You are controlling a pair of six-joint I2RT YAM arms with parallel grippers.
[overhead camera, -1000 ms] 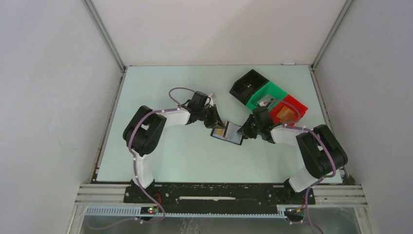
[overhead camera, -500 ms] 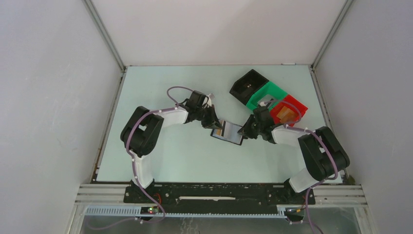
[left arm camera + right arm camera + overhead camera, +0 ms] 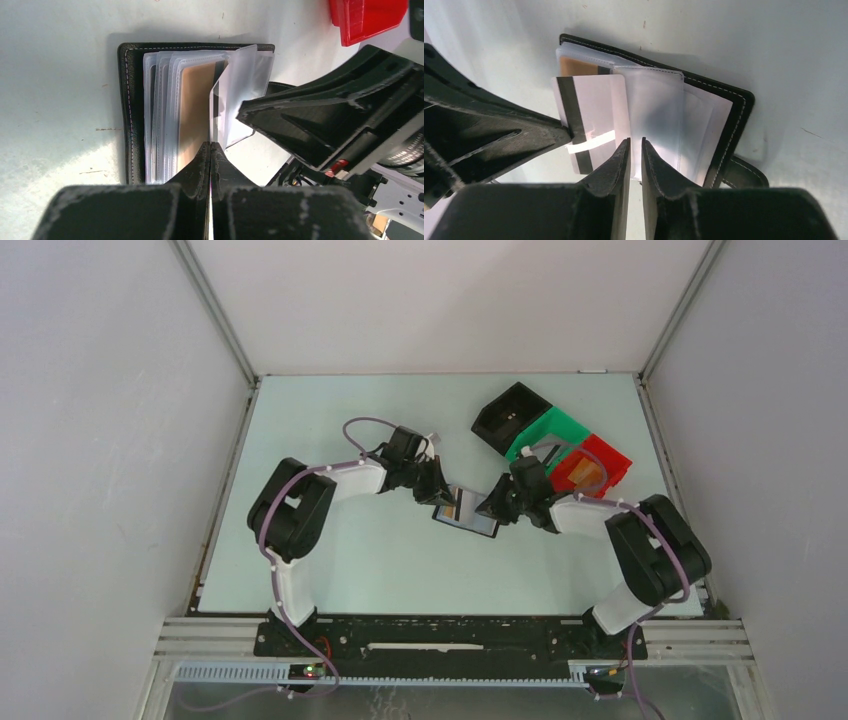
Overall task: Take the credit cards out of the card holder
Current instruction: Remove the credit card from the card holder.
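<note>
Though open, stitched black card holder (image 3: 127,110).

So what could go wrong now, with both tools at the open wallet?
The left tool pinches the white card only near its edge, so it may slip. The right tool is over a thin clear sleeve; a hard push might tear it or drag the wallet. The two tools are close together and could bump.

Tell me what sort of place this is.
Probably a lab robot test cell: plain white walls, left arm and right arm bolted at a pale table, coloured bins, a card holder as prop.
</note>
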